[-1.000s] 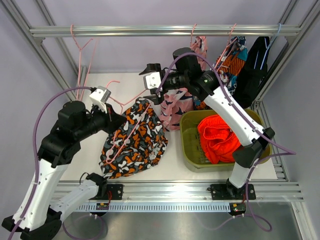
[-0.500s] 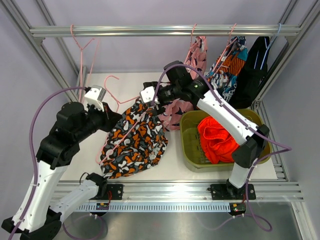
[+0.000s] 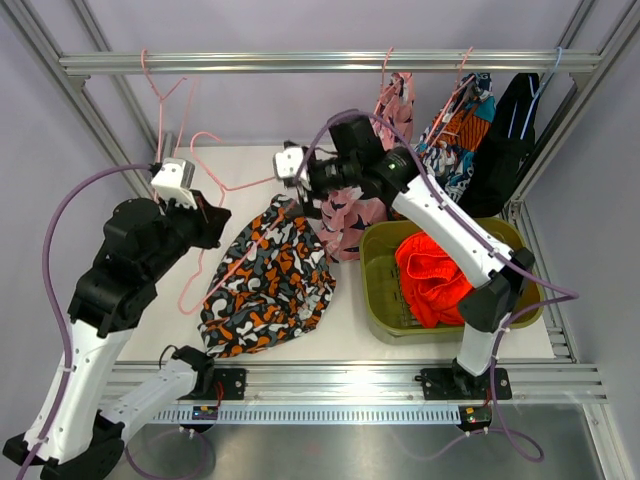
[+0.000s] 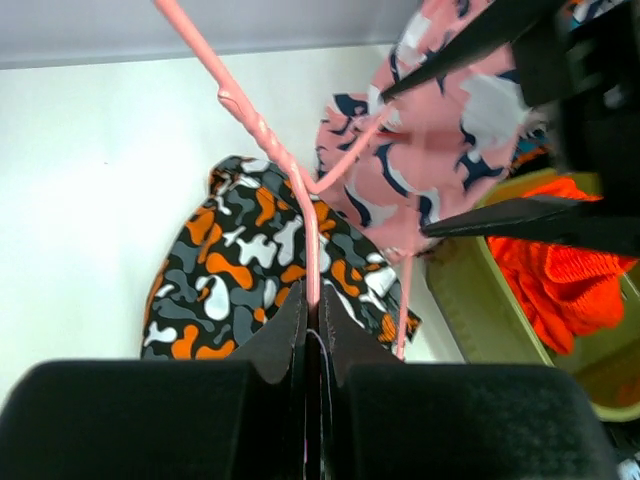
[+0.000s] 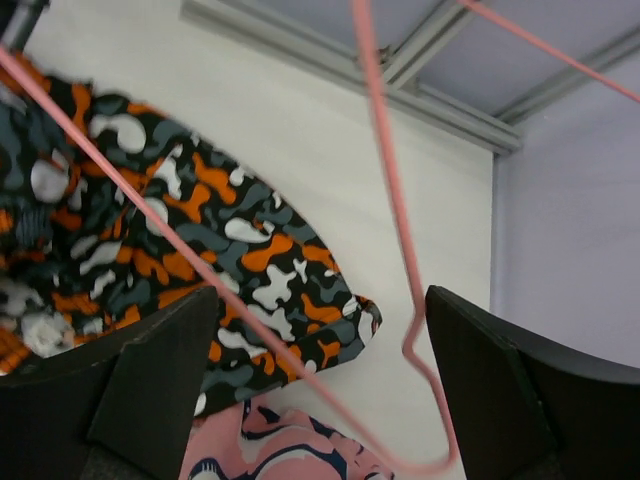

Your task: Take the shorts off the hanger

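Observation:
The orange-black-white camouflage shorts (image 3: 268, 285) lie in a heap on the white table. My left gripper (image 3: 212, 224) is shut on the wire of a pink hanger (image 3: 205, 150) and holds it up at the shorts' left; the left wrist view shows the wire (image 4: 312, 262) pinched between the jaws above the shorts (image 4: 235, 270). One hanger arm still crosses the shorts' top edge. My right gripper (image 3: 305, 195) is open at the shorts' upper right, its fingers (image 5: 150, 385) wide apart around the hanger wire (image 5: 395, 210), holding nothing. Plain orange shorts (image 3: 435, 275) lie in the bin.
A green bin (image 3: 375, 290) stands right of the shorts. On the top rail (image 3: 300, 62) hang an empty pink hanger (image 3: 160, 92), pink printed shorts (image 3: 398, 98), teal-orange printed shorts (image 3: 462, 122) and black shorts (image 3: 512, 130). Frame posts stand at both sides.
My left gripper has pulled the pink hanger up and to the left, away from the camouflage shorts. My right gripper has moved down a little. The shorts stay on the table.

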Motion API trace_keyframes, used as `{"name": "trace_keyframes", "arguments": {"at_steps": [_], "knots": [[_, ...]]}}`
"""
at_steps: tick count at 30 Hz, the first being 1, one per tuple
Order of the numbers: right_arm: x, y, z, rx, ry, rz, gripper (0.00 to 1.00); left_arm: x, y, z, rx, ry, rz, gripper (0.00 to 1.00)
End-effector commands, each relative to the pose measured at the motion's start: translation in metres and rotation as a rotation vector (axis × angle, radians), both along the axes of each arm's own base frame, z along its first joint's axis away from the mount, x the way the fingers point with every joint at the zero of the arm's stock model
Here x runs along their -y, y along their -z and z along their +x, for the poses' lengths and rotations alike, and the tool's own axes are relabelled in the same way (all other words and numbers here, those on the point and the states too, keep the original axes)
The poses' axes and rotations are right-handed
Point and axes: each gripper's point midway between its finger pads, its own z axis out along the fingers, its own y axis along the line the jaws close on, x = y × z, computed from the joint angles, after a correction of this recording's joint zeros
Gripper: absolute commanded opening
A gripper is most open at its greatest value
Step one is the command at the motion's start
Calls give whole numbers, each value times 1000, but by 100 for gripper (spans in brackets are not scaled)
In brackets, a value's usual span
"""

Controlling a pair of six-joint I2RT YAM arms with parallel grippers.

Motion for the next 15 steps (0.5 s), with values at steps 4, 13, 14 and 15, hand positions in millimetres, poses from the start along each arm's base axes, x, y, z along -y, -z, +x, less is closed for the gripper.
{"name": "trace_keyframes", "arguments": {"at_steps": [4, 13, 14, 15], "knots": [[8, -147, 30, -139, 185, 389, 99, -18, -11, 29, 71, -120, 55, 0], [46, -146, 19, -181, 156, 413, 100, -43, -34, 69, 162, -246, 170, 0], [48, -129, 20, -210, 166, 388, 100, -47, -43, 75, 190, -266, 167, 0], [51, -124, 19, -221, 173, 379, 99, -49, -53, 78, 214, -277, 161, 0]]}}
